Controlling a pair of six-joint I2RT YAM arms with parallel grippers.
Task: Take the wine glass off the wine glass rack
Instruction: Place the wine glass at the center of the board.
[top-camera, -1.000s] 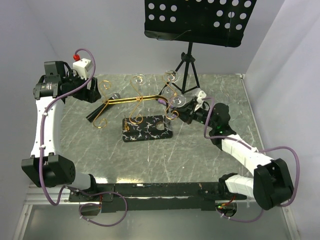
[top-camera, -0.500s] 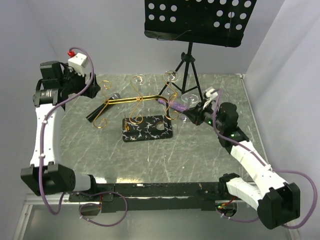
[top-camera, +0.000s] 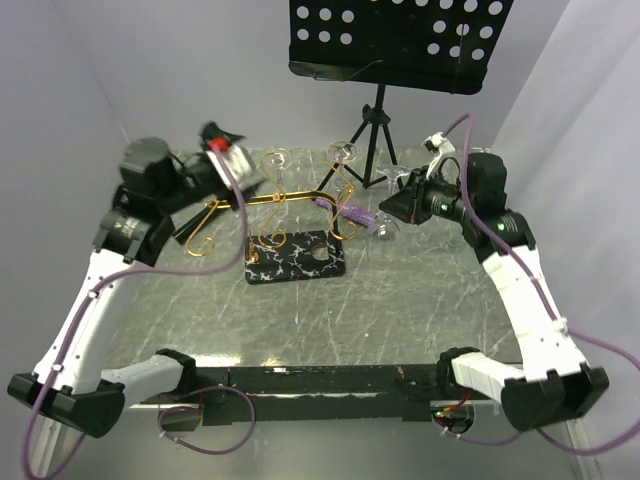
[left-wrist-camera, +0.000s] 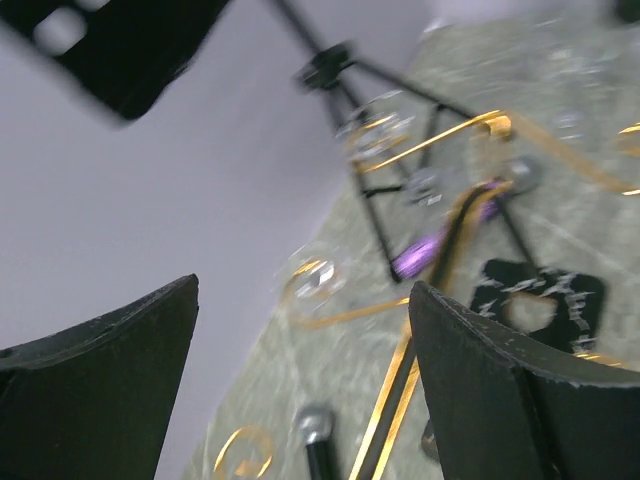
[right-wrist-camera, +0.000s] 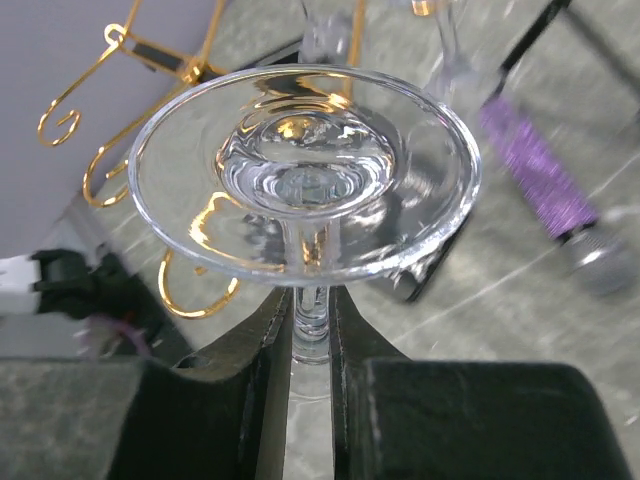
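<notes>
The right tool (right-wrist-camera: 310, 322) pinches the wine glass (right-wrist-camera: 300, 170) by its stem (left tool (left-wrist-camera: 300, 360) gapes empty); I'd carry it level, clear of the wine glass rack (top-camera: 295, 258).

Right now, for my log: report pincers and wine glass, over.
Right pincer shut on wine glass stem, off wine glass rack. Left pincer open, empty. Music stand nearby.

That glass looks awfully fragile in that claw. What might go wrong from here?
1. The right gripper pinches only the thin stem of the wine glass; it may slip or twist.
2. The glass hangs close to the legs of the music stand and to the gold rack; a careless swing might knock them.
3. The open left gripper hovers by the rack's arms and might snag one.
</notes>
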